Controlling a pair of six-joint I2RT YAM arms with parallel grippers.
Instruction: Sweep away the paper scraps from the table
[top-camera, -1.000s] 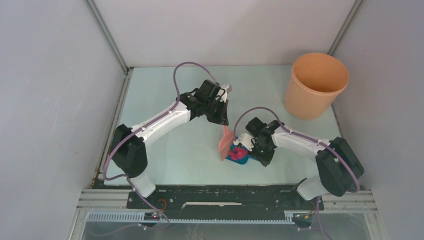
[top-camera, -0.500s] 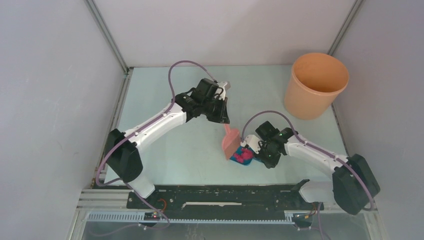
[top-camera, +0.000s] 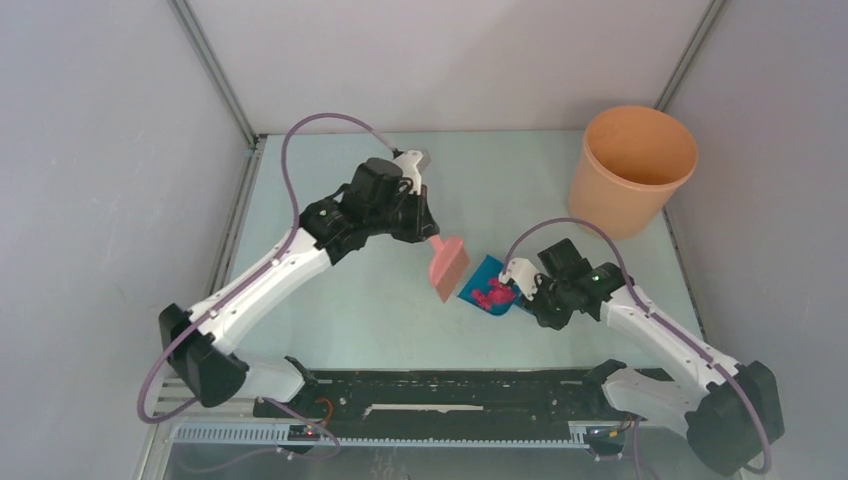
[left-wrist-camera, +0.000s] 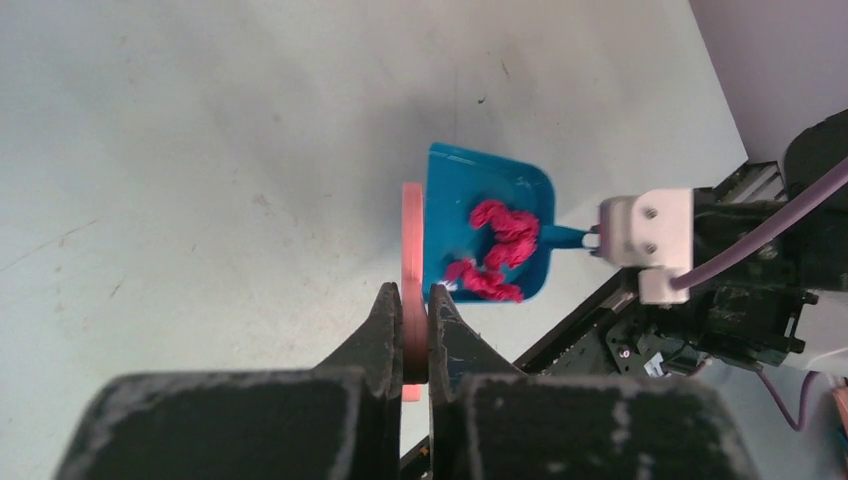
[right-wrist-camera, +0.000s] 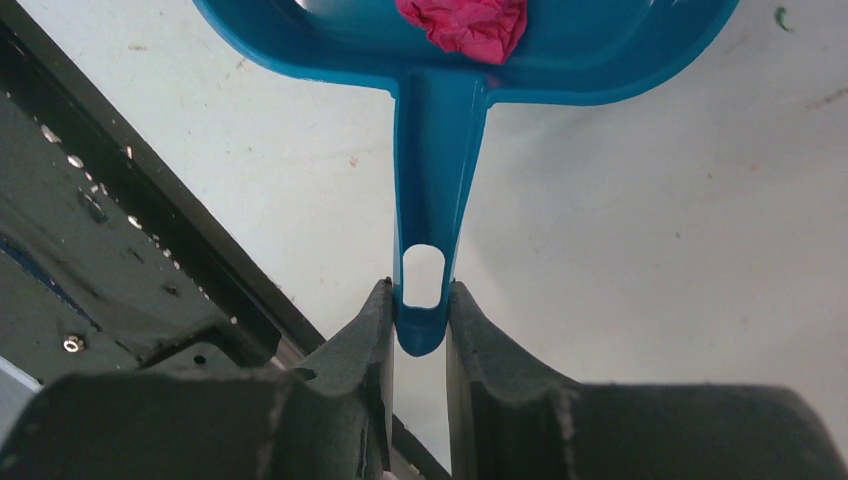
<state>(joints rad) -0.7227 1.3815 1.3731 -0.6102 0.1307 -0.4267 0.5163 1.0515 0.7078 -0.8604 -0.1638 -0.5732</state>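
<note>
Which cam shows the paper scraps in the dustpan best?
Left wrist: it looks straight into the dustpan, with the pink paper scraps clear. Top external shows them small; right wrist catches one wad at the frame's top edge.

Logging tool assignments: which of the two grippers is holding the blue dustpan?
The right gripper, shut on the handle tip of the dustpan; the left gripper clamps the pink brush instead.

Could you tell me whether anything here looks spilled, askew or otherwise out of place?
Nothing stands out. The pink scraps lie inside the blue dustpan, none visible on the table; the right tool holds its handle, the left tool the pink brush.
</note>
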